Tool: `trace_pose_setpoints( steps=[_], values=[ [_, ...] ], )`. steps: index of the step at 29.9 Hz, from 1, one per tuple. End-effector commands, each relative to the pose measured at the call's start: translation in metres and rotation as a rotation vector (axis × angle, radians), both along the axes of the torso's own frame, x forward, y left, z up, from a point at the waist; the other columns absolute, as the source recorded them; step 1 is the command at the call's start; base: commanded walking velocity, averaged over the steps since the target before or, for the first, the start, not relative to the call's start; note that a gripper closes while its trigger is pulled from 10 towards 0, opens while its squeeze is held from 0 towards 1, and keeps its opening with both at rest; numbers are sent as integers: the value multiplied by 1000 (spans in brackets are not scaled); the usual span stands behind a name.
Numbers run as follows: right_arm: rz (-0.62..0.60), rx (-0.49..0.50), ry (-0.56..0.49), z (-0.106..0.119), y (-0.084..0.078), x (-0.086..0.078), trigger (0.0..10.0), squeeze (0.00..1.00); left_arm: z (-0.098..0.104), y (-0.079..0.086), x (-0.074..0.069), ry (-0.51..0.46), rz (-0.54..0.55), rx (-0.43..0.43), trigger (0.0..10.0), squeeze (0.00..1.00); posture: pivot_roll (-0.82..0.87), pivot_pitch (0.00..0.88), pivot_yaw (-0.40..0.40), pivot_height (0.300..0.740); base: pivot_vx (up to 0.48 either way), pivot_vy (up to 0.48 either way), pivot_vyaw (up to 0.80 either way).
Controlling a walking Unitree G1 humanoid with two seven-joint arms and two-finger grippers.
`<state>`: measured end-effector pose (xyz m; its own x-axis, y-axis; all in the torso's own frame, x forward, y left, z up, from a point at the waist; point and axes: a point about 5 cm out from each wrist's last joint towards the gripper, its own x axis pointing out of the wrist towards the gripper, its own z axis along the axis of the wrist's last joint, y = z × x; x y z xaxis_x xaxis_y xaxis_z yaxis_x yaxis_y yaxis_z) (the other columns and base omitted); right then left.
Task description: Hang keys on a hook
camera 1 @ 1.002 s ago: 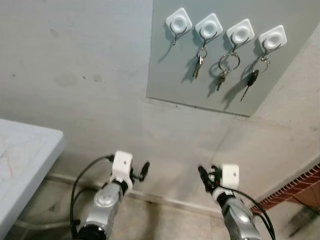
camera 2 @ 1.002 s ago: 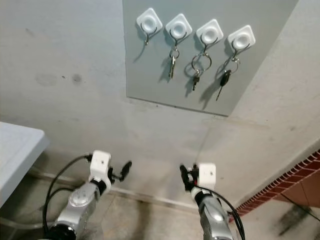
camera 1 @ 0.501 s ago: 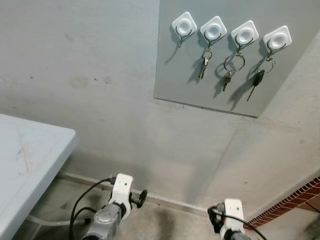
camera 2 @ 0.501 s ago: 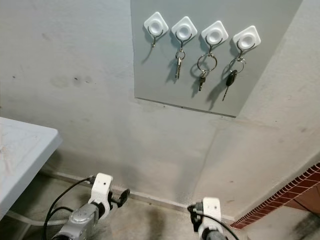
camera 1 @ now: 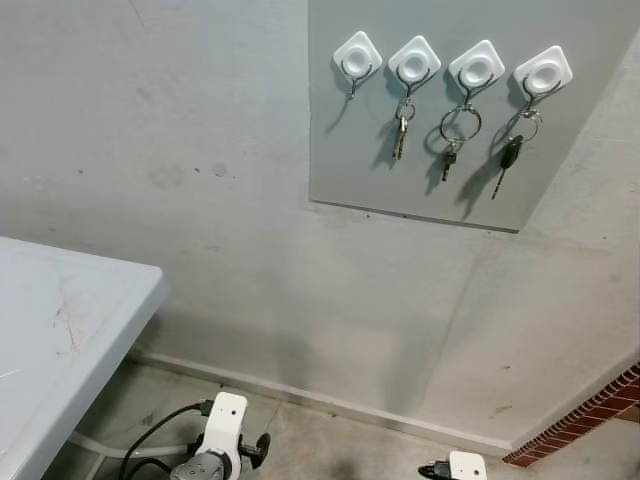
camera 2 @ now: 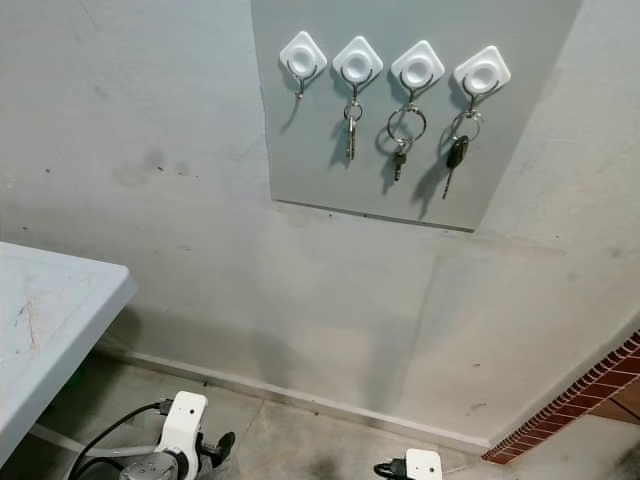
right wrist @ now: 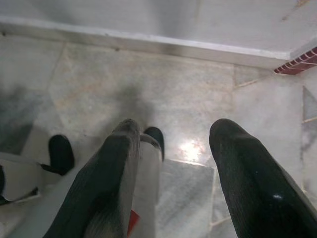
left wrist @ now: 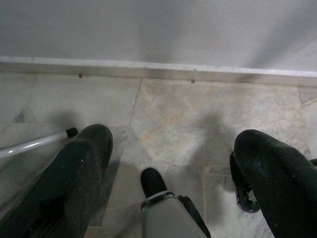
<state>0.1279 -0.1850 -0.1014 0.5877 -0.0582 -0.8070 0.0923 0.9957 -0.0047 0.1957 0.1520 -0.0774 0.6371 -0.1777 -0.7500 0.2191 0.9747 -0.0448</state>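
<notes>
A grey panel point(camera 1: 420, 190) on the wall carries a row of white hooks. The leftmost hook point(camera 1: 356, 52) is bare. Beside it, one hook holds a silver key point(camera 1: 401, 135), another a ring with a small key point(camera 1: 446, 160), and the rightmost a black-headed key point(camera 1: 509, 154). Both arms hang low, far beneath the panel. My left gripper point(left wrist: 173, 139) is open over the floor tiles with nothing between its fingers; its tip point(camera 1: 260, 447) peeks in at the head view's lower edge. My right gripper point(right wrist: 177, 129) is open too and holds nothing.
A white table point(camera 1: 60, 330) juts in from the left, its corner near the wall. A pale skirting strip point(camera 1: 330, 402) runs along the wall's foot, and red brick point(camera 1: 590, 420) starts at the lower right. My own feet and a cable lie under the grippers.
Both arms have dropped from mid-picture to the lower edge of the head views. The camera has shifted and shows more of the table. The keys hang as before.
</notes>
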Motion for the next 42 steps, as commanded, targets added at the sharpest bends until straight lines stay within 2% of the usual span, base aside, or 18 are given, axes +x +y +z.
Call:
trace_pose_setpoints(
  steps=[1, 6, 10, 15, 19, 23, 38, 42],
  values=[
    [22, -17, 22, -1, -1, -3, 10000, 0, 2, 1, 4, -5, -3, 14, 10000, 0, -86, 0, 29, 740, 0, 0, 0],
    [32, -26, 19, 0, -5, 1, 10000, 0, 6, -6, 11, -45, -9, 28, 10000, 0, -71, 0, -5, 740, 0, 0, 0],
    [47, -35, 18, 1, -7, 3, 10000, 0, 7, -9, 13, -69, -51, 71, 10000, 0, -58, 0, -30, 740, 0, 0, 0],
    [83, -50, 29, 2, -8, 7, 10000, 0, 2, 0, 5, -46, 15, 97, 10000, 0, -32, 0, -49, 740, 0, 0, 0],
    [92, -46, 30, 2, -6, 9, 10000, 0, -3, 3, -4, 1, 56, 67, 10000, 0, -26, 0, -47, 740, 0, 0, 0],
    [100, -43, 34, 2, -3, 10, 10000, 0, -6, 3, -11, 19, 49, 57, 10000, 0, -20, 0, -49, 740, 0, 0, 0],
    [112, -49, 50, 1, -3, 9, 10000, 0, -6, 0, -11, 25, 41, 50, 10000, 0, -21, 0, -46, 740, 0, 0, 0],
    [111, -49, 50, 1, -2, 8, 10000, 0, -7, 1, -13, 33, 38, 56, 10000, 0, -28, 0, -41, 740, 0, 0, 800]
  ],
)
